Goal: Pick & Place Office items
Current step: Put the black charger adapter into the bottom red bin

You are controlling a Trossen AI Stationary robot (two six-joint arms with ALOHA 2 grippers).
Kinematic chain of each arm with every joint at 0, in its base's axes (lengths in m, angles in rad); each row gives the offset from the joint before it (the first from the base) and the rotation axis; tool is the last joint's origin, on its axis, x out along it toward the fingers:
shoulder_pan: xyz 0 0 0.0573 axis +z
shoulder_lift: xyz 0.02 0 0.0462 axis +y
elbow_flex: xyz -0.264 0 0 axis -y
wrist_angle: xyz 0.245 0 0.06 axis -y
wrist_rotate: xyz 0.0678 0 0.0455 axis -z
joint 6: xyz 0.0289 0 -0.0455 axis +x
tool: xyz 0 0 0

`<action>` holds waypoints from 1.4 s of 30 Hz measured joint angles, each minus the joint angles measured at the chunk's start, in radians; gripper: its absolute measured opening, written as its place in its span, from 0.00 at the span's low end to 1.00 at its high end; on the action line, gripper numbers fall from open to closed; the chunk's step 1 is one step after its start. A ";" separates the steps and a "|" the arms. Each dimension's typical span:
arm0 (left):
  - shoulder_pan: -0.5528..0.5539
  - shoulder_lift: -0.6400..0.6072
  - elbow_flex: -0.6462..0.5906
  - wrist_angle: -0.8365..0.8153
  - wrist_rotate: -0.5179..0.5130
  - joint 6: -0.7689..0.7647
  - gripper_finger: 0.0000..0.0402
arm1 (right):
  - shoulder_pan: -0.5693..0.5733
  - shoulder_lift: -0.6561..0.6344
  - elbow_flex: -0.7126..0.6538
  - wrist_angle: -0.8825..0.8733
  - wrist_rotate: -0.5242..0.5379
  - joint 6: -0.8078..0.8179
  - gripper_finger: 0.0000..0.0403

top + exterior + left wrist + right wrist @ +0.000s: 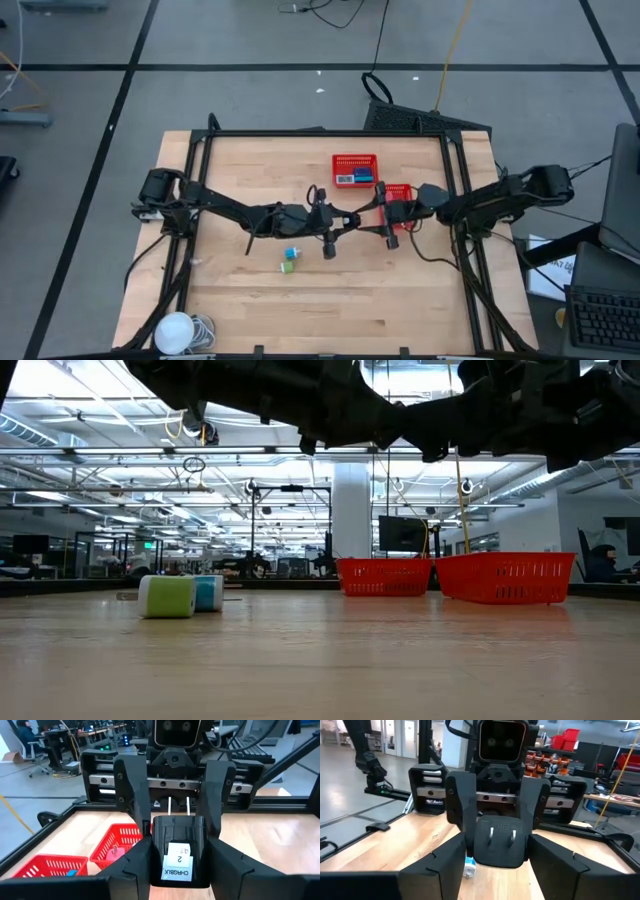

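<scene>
Both pairs of fingers pinch one black charger (177, 852) in the air over the table middle: left gripper (177, 870) and right gripper (495, 852) meet. It looks like a hand-over. Next, the left should let go, I think, toward the red baskets (355, 168).

We are in a large open robotics lab or workshop. Beyond the pale wooden butcher-block table (330, 300) in its black metal frame (320, 133) we see long rows of ceiling strip lights (120, 455), a white column (351, 510), dark monitors (402, 533) and workbenches. A grey floor marked with black tape lines (100, 150) carries loose cables, and a seated person (27, 735) works at a far desk.
</scene>
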 joint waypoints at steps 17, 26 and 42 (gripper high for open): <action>-0.011 0.001 0.001 -0.006 -0.004 -0.018 0.53 | 0.002 -0.001 0.003 -0.005 0.013 0.003 0.33; -0.019 0.002 0.002 -0.006 -0.012 -0.037 0.80 | 0.001 -0.001 0.003 -0.006 -0.016 -0.015 0.33; -0.060 -0.011 0.007 -0.086 0.011 -0.370 0.77 | -0.025 -0.047 0.008 -0.040 0.013 0.014 0.33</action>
